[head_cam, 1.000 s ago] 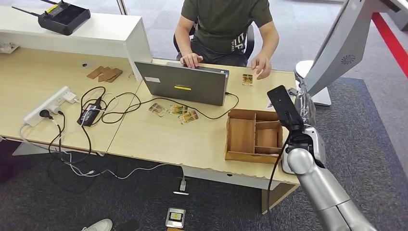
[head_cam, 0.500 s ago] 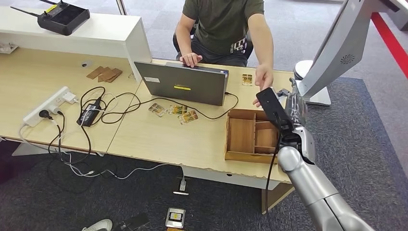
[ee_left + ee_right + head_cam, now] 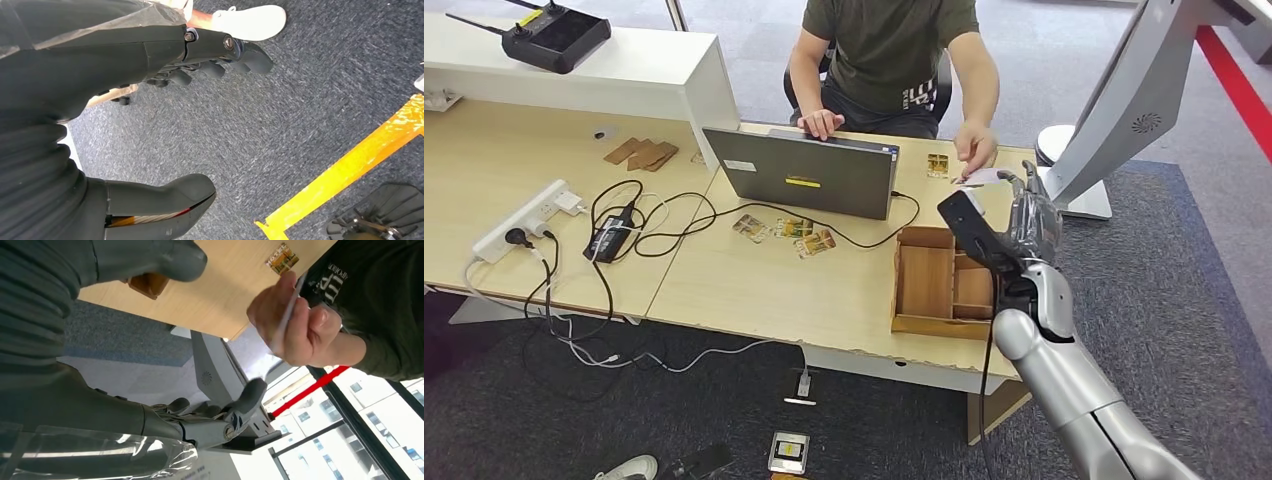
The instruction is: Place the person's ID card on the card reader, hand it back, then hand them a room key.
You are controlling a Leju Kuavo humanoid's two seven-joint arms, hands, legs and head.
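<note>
ID card (image 3: 285, 315): pinched in the person's hand (image 3: 292, 325), just beyond my fingers (image 3: 245, 400), not touching.
Card axis: edge-on, long side toward my right hand (image 3: 165, 355).
Right hand: spread, empty.
Left hand (image 3: 150, 125): empty, fingers apart.

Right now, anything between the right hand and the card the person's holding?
Nothing. In the right wrist view the right hand is open, and only bare air separates it from the white card pinched in the person's hand; desk and floor lie behind.
</note>
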